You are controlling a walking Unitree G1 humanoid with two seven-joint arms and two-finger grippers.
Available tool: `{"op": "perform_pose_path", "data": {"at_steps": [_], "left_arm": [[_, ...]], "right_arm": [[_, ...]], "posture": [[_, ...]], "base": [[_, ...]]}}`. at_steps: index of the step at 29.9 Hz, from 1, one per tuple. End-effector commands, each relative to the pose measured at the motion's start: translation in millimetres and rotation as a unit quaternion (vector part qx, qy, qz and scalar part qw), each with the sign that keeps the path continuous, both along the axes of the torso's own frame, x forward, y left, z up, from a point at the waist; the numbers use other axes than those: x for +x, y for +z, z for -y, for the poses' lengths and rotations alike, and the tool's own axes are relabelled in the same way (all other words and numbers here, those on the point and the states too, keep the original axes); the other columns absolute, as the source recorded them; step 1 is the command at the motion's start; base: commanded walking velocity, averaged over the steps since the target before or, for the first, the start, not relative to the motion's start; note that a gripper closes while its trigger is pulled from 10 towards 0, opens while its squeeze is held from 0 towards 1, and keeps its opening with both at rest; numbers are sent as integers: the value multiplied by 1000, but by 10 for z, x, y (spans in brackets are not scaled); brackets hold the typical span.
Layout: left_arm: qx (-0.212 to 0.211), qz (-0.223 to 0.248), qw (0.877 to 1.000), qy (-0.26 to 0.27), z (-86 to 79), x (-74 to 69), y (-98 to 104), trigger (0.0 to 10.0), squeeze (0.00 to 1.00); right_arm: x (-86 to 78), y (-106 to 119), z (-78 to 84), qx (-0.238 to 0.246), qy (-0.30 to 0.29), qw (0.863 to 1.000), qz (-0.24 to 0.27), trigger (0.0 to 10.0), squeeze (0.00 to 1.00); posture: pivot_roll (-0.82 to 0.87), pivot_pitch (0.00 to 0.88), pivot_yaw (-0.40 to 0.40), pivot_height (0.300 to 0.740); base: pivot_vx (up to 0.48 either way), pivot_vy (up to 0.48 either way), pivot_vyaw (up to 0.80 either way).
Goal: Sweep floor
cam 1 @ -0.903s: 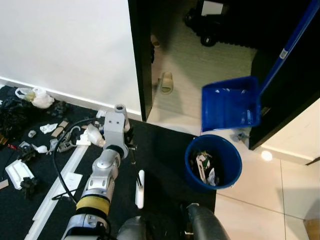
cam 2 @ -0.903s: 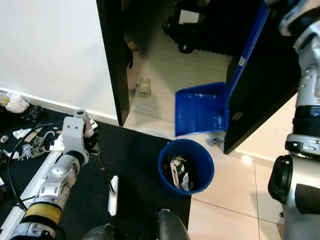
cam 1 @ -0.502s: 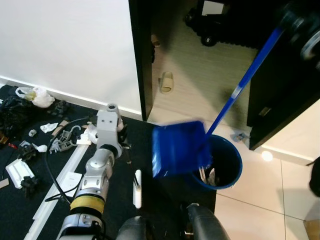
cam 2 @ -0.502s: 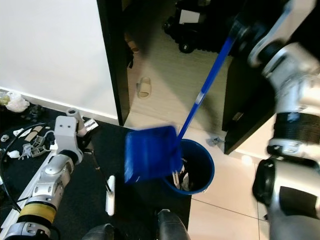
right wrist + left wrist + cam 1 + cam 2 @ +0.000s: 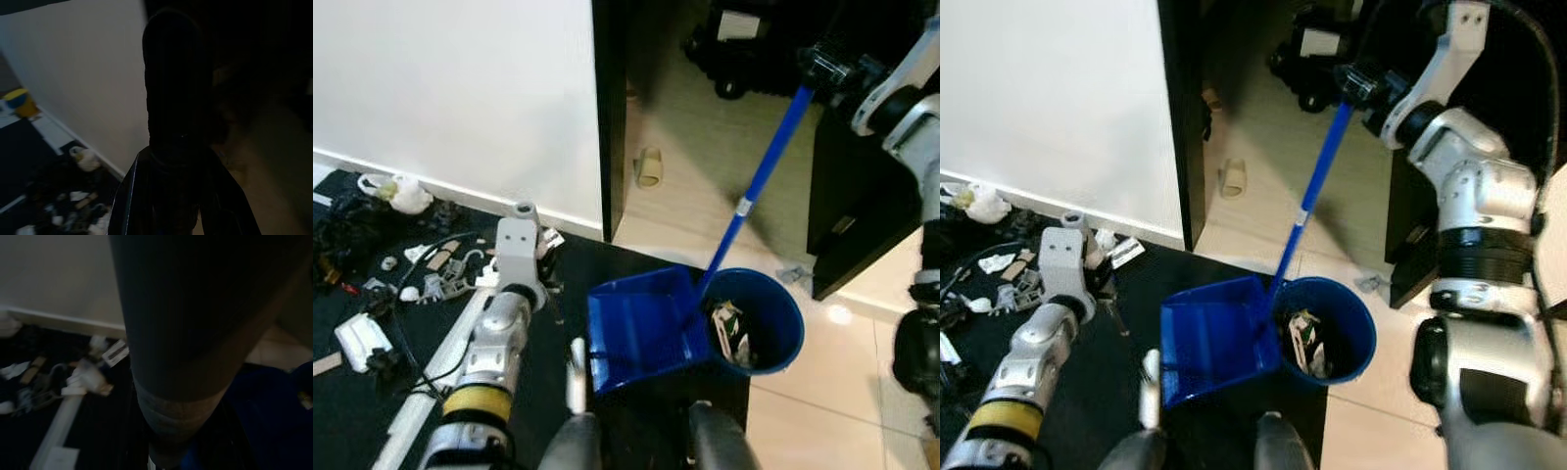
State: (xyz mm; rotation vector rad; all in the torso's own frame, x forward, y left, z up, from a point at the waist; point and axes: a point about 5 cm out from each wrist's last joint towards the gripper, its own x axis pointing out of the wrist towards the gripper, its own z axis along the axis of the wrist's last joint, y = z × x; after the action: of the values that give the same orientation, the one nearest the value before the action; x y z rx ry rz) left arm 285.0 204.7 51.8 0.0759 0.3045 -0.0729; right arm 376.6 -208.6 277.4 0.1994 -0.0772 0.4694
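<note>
Silver jointed arms are observed; a yellow band (image 5: 470,399) on the left forearm, black cable (image 5: 1536,59) along the right.

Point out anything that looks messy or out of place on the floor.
Scattered white and dark litter still lies unswept on the black mat by the wall, far from the blue long-handled dustpan. A lone beige slipper lies beyond the doorway.

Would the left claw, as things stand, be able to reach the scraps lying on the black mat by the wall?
Probably yes. The left claw hangs well above the black mat, and the scraps lie close on its left with nothing between; the blue dustpan sits on its other side.
</note>
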Motion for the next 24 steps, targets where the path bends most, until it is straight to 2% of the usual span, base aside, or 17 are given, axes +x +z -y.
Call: {"op": "perform_pose_path", "data": {"at_steps": [1,8,16,20,22,24], "left_arm": [[12,7,1000,-8,-7,2,49,10000,0],[12,6,1000,-18,34,-16,55,10000,0],[14,10,999,-27,74,-24,94,10000,0],[16,10,999,-29,70,-28,105,10000,0],[33,10,999,-31,54,-26,122,10000,0],[35,11,999,-31,50,-23,129,10000,0]], "right_arm": [[-6,106,-19,5,7,1000,16,10000,0],[8,29,-92,6,15,1000,5,10000,0],[-11,-229,-229,5,26,999,-19,10000,0],[-16,-261,-262,10,28,999,-20,10000,0],[-25,-304,-306,18,30,999,-21,10000,0],[-31,-324,-327,21,32,999,-22,10000,0]], "posture": [[79,25,-80,740],[85,29,-81,740],[96,33,-81,740],[99,36,-78,740],[104,37,-78,740],[104,37,-77,740]], "base": [[0,480,0],[0,480,0],[0,472,0],[0,437,0],[0,0,0],[0,-480,0]]}}
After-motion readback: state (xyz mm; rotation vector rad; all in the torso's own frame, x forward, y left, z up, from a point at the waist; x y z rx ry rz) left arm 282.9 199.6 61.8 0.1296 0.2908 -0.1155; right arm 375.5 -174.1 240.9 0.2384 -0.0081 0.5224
